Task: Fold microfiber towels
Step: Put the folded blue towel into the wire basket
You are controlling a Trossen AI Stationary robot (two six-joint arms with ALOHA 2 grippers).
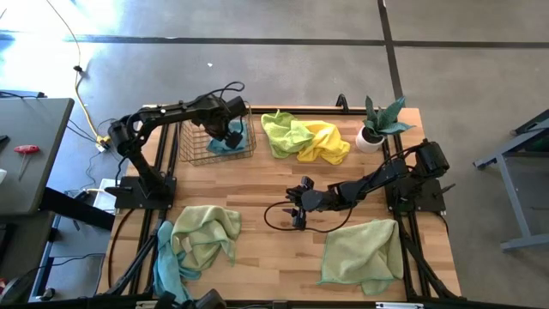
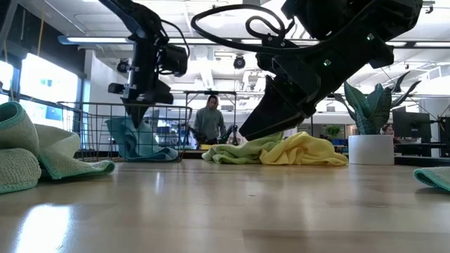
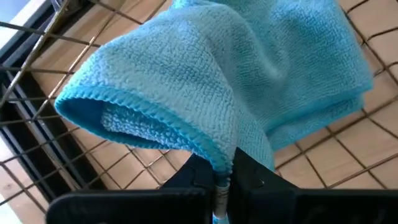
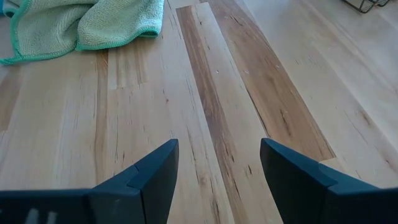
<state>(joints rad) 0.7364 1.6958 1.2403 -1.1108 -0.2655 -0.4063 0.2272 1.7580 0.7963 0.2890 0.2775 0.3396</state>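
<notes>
A light blue towel [image 1: 228, 142] lies bunched in the wire basket [image 1: 199, 146] at the table's far left. My left gripper [image 1: 233, 133] is down inside the basket and shut on this towel [image 3: 249, 93]. A lime green towel [image 1: 283, 133] and a yellow towel [image 1: 326, 142] lie heaped at the far middle. A pale green and blue heap [image 1: 199, 240] lies at the near left, and a pale green towel [image 1: 364, 253] lies spread at the near right. My right gripper [image 1: 296, 215] is open and empty over the table's middle. My left gripper pinches a stitched edge of the light blue towel [image 3: 219, 167] between its two fingers, where the cloth folds over. The fingers come from above, pointing down into the basket. The towel bulges out beyond the fingers, and its lower part rests on the basket's wire floor [image 3: 323, 149].
A potted plant [image 1: 377, 129] stands at the far right. A black cable [image 1: 279, 219] loops by my right gripper. A person [image 2: 209, 119] stands in the room beyond the table. Bare wood [image 4: 217, 93] lies below my right gripper.
</notes>
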